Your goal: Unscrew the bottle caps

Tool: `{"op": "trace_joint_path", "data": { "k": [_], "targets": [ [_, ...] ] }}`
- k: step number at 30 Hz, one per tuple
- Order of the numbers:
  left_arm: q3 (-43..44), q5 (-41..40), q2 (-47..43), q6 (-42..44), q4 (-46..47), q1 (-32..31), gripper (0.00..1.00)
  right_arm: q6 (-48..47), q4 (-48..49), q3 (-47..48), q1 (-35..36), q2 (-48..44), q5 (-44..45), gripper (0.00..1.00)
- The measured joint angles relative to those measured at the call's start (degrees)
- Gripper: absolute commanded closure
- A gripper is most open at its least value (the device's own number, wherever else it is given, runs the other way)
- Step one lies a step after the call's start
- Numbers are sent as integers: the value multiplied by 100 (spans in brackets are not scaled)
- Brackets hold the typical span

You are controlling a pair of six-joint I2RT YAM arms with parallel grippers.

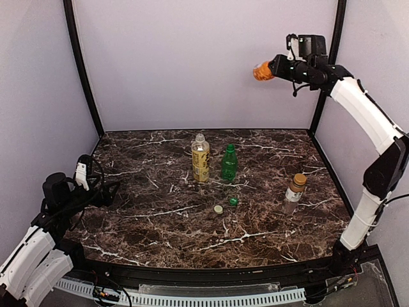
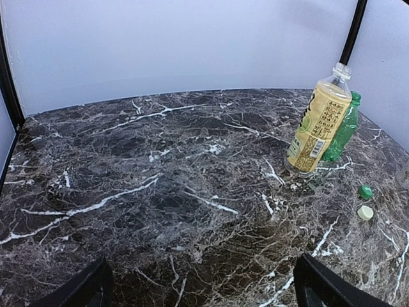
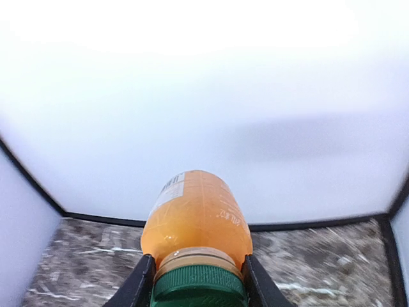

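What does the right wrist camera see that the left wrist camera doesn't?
Only the right wrist view: the orange bottle, its green cap toward the camera, gripped by the right gripper. Only the left wrist view: the yellow bottle and green bottle standing together, plus a loose green cap and a pale cap on the marble table. Both: that table and the white back wall.

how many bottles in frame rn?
4: yellow-liquid bottle and green bottle side by side mid-table, slim brown-capped bottle on the right side, orange bottle aloft in the right hand. None seem hidden.
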Motion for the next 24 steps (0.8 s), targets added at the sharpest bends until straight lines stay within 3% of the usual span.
{"op": "trace_joint_path", "data": {
  "k": [6, 13, 18, 24],
  "targets": [
    [223, 289, 501, 236, -2, -2, 1, -313, 1663, -116, 1165, 216, -2061, 100],
    [1340, 1172, 931, 1364, -164, -31, 1, -1248, 1746, -238, 2059, 326, -4133, 100],
    [2599, 1882, 1357, 2717, -1248, -555, 1, -1926, 1106, -387, 2496, 245, -4601, 100],
    [4072, 2090, 2061, 3827, -2800, -1565, 1, -2500, 295, -570, 3289, 240, -4212, 100]
  ]
}}
